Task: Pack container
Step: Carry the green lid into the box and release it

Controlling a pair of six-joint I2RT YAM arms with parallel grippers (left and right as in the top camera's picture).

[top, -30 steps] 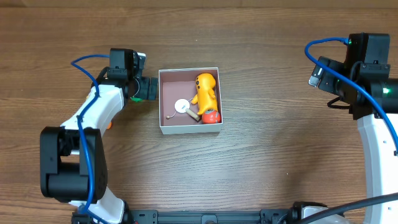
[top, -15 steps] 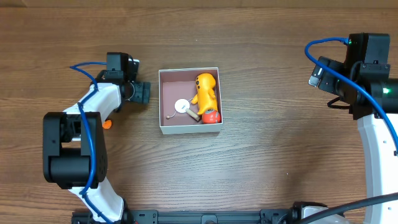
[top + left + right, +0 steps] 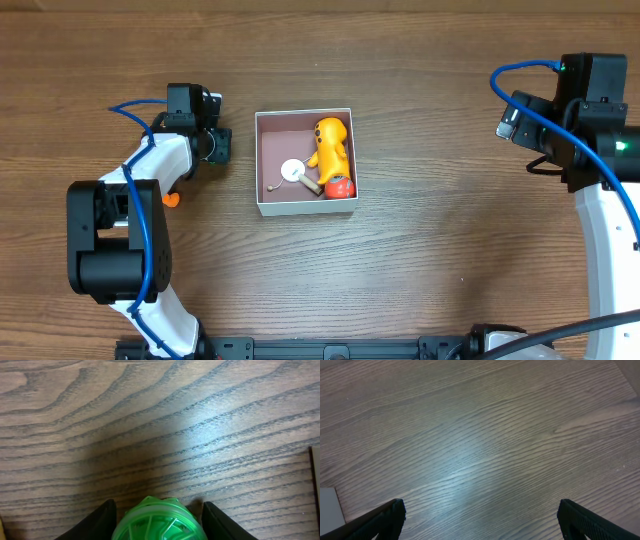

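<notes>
Left arm point(image 3: 150, 170): left gripper point(image 3: 159, 524) is pinching a green ribbed round piece point(image 3: 159, 519), with the fingers point(image 3: 97, 522) pressed against both of its sides. It rests on the bare wood table point(image 3: 150, 420). From overhead the left gripper point(image 3: 217, 148) is at 9 o'clock of the container, near it but not touching.

Small orange item point(image 3: 171, 199) lies on the table at 6 o'clock of that gripper, beside the arm. Can't tell what it is.

Container point(image 3: 305, 209): flat on the table, centre of the overhead view, open side up.
- yellow toy figure point(image 3: 331, 145) at 2 o'clock, along the right wall
- white disc point(image 3: 293, 170) about mid-box
- short brown stick point(image 3: 312, 186) just beside the disc, at its 4 o'clock
- red piece point(image 3: 341, 187) in the 5 o'clock corner, touching the yellow toy's lower end

Right arm point(image 3: 590, 100): at 3 o'clock of the container, well apart. Right gripper point(image 3: 487, 522) has its fingers point(image 3: 385, 516) spread wide, nothing between them, only table underneath.
</notes>
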